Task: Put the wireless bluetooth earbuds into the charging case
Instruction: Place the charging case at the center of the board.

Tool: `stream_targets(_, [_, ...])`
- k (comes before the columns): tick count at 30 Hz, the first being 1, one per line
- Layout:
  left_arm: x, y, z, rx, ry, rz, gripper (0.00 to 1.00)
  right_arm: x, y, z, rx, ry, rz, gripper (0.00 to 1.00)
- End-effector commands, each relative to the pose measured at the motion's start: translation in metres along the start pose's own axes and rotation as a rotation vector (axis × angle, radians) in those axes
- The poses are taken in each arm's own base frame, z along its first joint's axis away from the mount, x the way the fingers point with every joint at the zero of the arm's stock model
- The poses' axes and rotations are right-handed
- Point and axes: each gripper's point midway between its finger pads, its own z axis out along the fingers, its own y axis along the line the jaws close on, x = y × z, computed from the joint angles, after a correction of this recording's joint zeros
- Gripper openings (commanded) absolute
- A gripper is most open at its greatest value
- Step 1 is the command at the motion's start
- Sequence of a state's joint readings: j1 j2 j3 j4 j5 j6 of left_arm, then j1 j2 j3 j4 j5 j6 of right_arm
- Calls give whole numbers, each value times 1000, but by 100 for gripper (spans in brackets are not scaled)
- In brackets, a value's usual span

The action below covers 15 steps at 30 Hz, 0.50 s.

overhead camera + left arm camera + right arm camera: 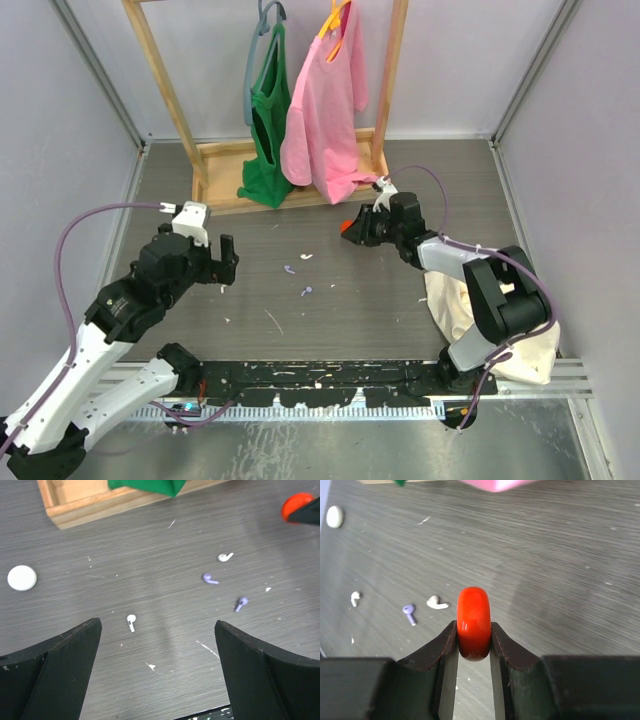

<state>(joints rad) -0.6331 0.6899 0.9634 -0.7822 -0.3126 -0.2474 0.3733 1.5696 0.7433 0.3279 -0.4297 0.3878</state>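
Top external view: the right gripper [352, 228] is pinching a red-orange case [346, 227] and holding it over the table [400, 300], probably keeping it ready to receive. The far lavender earbud [289, 270] and the near lavender earbud [307, 292] are lying loose mid-table, between the arms. The left gripper [226, 262] is hovering to their left. A wooden rack [230, 165] with shirts is standing well behind, not interfering.

Left wrist view: the left gripper [157, 627] is gaping wide with nothing between its fingers, seemingly lining up a pick. Both lavender pieces [210, 578] [240, 603] are lying ahead and to the right, near each other but apart. Two white earbuds [225, 557] [131, 622] are sitting among them, risking a wrong grab. A white disc [22, 577] is lying far left.

Right wrist view: the jaws are pressing both flanks of the case [474, 622], holding it on edge. Whether its lid is open I cannot tell. One lavender earbud [409, 613] is showing at left.
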Motion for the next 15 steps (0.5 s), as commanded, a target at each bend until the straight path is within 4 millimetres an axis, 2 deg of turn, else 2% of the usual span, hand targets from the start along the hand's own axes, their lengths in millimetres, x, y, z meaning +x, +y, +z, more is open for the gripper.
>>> stream_targets(1, [3,19,10,-105,-10,41,98,-19,-26,5,85,-7,98,4])
stream_targets(9, [-2,38,1,-189,-72,2,98,-8,-77,25,176,65,238,6])
stream_targets(15, [-5,46,-4,-213,-98,-28,98,-11,-99,34,215,88,268,18])
